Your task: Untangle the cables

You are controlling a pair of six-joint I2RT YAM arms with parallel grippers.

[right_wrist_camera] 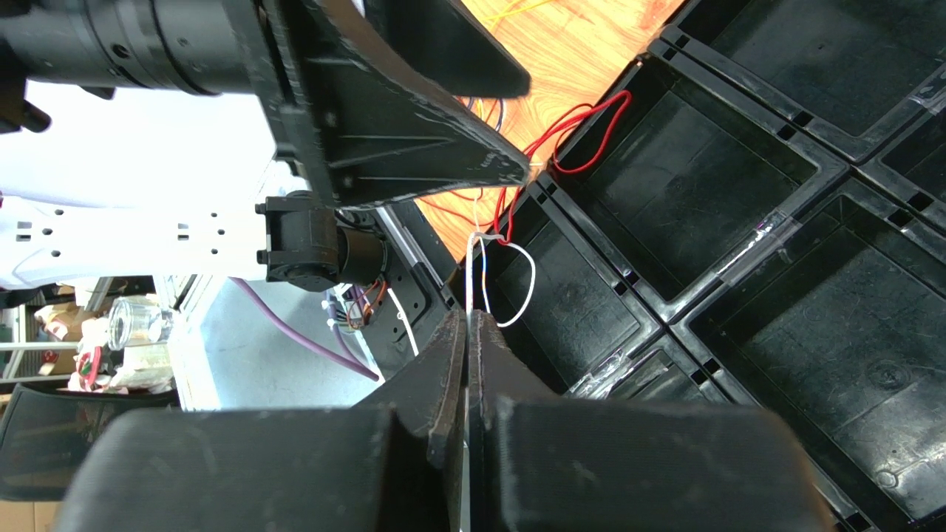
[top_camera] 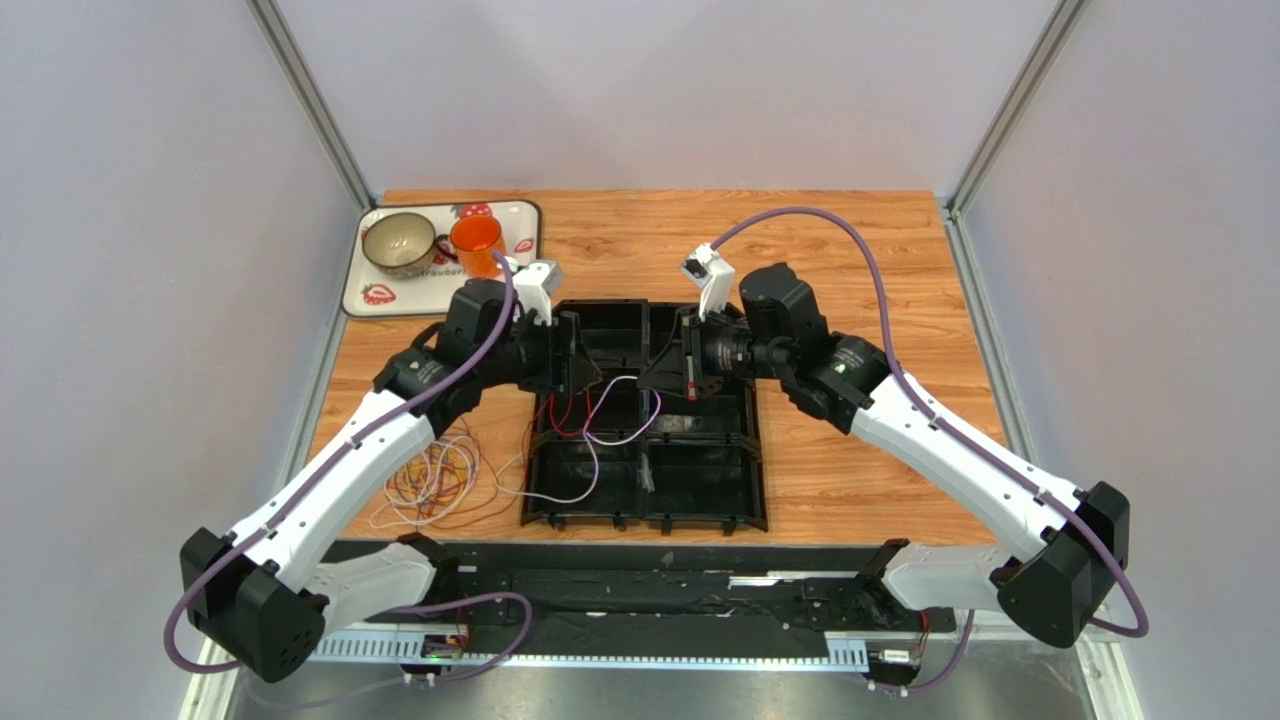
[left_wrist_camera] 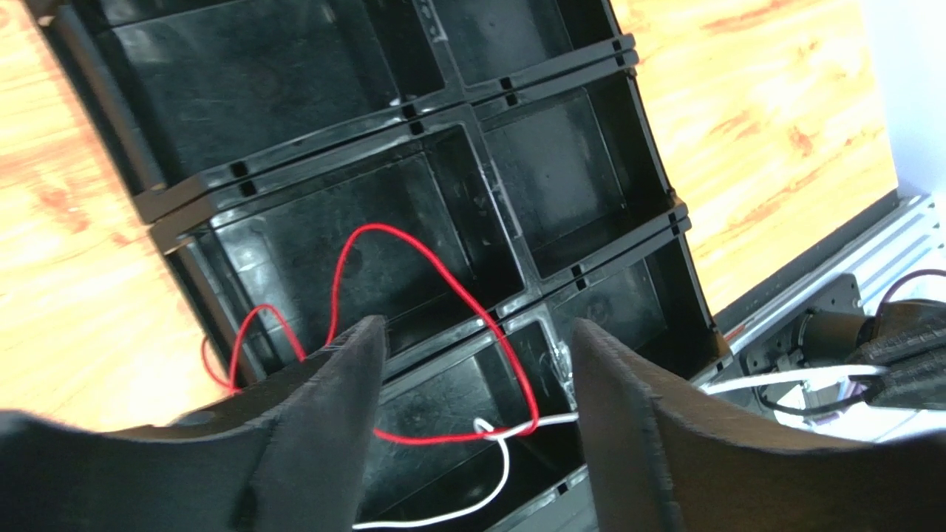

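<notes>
A red cable [left_wrist_camera: 444,272] loops over the black tray's [left_wrist_camera: 278,78] dividers and crosses a white cable [left_wrist_camera: 505,454] at a small knot. My left gripper [left_wrist_camera: 477,333] hangs open just above that knot, one finger on each side, touching neither cable. From above, the left gripper [top_camera: 568,360] and right gripper [top_camera: 684,372] face each other over the tray [top_camera: 706,488]. My right gripper [right_wrist_camera: 468,317] is shut on the white cable [right_wrist_camera: 475,266], which hangs slack from its tips to the knot. A loose tangle of yellow, red and white cables [top_camera: 436,473] lies on the table left of the tray.
A white serving tray [top_camera: 376,293] at the back left holds a bowl [top_camera: 400,243] and an orange cup [top_camera: 476,240]. The wooden table [top_camera: 872,285] ends at grey walls on both sides. A black rail [top_camera: 646,593] runs along the near edge.
</notes>
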